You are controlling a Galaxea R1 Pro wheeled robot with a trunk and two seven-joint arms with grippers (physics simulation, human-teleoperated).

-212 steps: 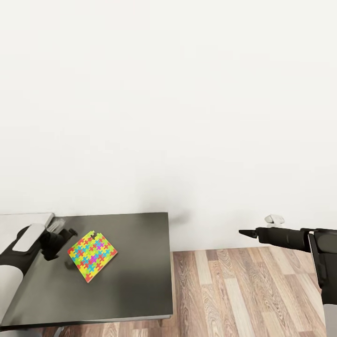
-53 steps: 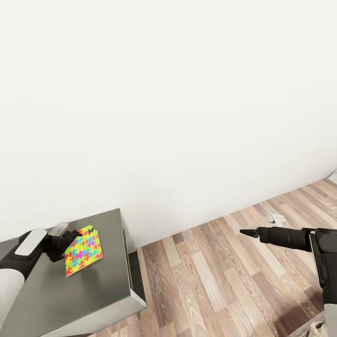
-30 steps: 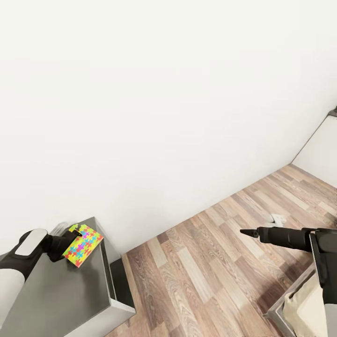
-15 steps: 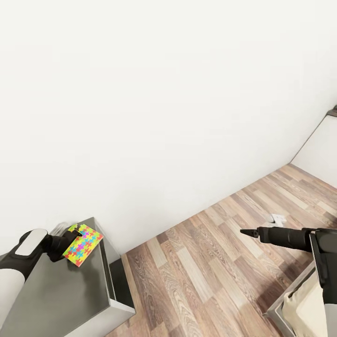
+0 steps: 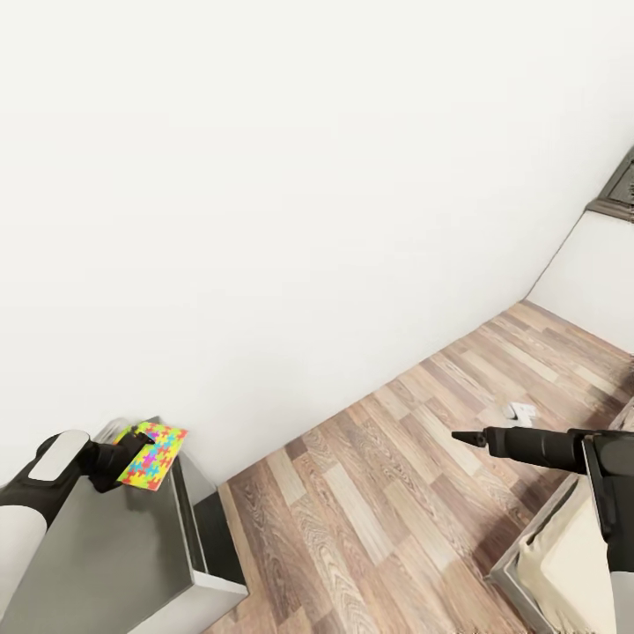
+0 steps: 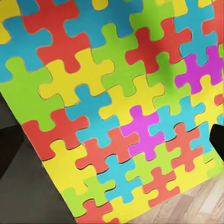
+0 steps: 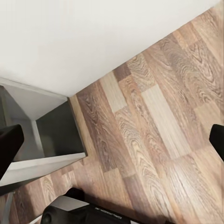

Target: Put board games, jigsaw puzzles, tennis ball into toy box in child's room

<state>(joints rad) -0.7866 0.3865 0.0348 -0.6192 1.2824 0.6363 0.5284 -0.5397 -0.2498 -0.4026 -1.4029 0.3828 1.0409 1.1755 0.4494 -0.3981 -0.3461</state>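
One jigsaw puzzle (image 5: pixel 152 454), a thin slab of yellow, green, blue, red and pink interlocking pieces, is held tilted at the tip of my left gripper (image 5: pixel 136 446), above the far corner of a grey cabinet top (image 5: pixel 106 563). In the left wrist view the jigsaw puzzle (image 6: pixel 116 93) spans the picture, with dark fingertips (image 6: pixel 217 140) at the edges. My right gripper (image 5: pixel 456 436) reaches out level over the wood floor. Its fingers (image 7: pixel 9 149) stand wide apart with nothing between them. The toy box, the table, the board games and the tennis ball are out of view.
A white wall runs across the back to a corner at the right. Wood plank floor (image 5: pixel 379 493) lies between the cabinet and a grey-framed bed corner (image 5: pixel 563 572) at the lower right. A small white object (image 5: pixel 521 410) lies on the floor. A dark ledge (image 5: pixel 621 189) sits high at the right.
The whole view has swung further right: the cabinet slides left and more bed and room corner show. The puzzle stays in my left gripper; both arms keep their pose.
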